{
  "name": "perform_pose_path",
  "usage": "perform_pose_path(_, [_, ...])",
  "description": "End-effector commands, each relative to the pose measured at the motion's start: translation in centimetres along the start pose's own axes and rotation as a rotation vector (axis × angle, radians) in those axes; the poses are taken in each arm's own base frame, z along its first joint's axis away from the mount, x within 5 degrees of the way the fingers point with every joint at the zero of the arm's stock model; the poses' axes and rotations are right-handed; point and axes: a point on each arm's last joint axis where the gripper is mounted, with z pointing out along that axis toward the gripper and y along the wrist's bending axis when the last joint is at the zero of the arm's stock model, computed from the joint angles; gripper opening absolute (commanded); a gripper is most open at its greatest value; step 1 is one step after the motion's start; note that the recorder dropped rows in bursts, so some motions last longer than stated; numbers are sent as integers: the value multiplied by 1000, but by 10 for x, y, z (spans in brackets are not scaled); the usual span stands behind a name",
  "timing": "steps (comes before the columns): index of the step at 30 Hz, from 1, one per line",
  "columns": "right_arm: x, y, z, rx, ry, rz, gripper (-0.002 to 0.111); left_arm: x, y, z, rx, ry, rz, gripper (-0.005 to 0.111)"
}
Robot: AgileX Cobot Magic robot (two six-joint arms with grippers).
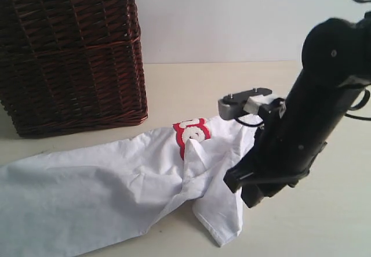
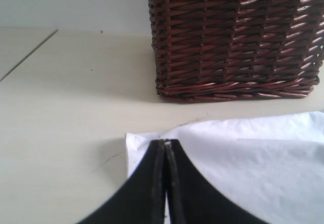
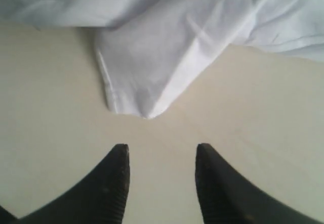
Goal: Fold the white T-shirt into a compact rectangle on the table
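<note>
The white T-shirt [image 1: 87, 193] lies crumpled and stretched across the table [image 1: 324, 228], running off the lower left of the exterior view. Part of its red-and-white cartoon print shows at a fold. My left gripper [image 2: 165, 142] is out of the exterior view. In its wrist view it is shut at a corner of the T-shirt [image 2: 253, 153], with a sliver of white cloth between the fingertips. My right gripper [image 3: 162, 150] is open over bare table [image 3: 50, 133], a short way from a hanging point of the T-shirt [image 3: 152, 57]. In the exterior view the right gripper [image 1: 249, 190] hovers beside the shirt's right end.
A dark brown wicker basket [image 1: 69, 54] stands at the back left, close behind the shirt; in the left wrist view the basket [image 2: 238, 37] is just beyond the cloth. A pale wall rises behind the table.
</note>
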Motion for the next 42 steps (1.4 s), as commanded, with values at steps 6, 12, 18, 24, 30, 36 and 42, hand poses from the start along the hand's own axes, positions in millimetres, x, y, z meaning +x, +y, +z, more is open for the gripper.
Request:
perform_pose_path(6, [-10, -12, 36, 45, -126, 50, 62, -1, 0, 0, 0, -12, -5, 0])
perform_pose_path(12, [-16, -15, 65, 4, -119, 101, 56, -1, 0, 0, 0, -12, -5, 0])
perform_pose_path(18, [-16, -12, 50, 7, -152, 41, 0, -1, 0, 0, 0, -12, -5, 0])
perform_pose_path(24, [-20, 6, -14, -45, -240, -15, 0, -1, 0, 0, 0, -12, -5, 0])
perform_pose_path(30, [-61, 10, -64, 4, -600, -42, 2, -1, 0, 0, 0, -12, -5, 0])
perform_pose_path(36, [-81, 4, -55, 57, -654, -62, 27, -1, 0, 0, 0, -12, -5, 0])
perform_pose_path(42, [-83, -2, -13, 47, -446, -67, 32, -1, 0, 0, 0, -12, -5, 0])
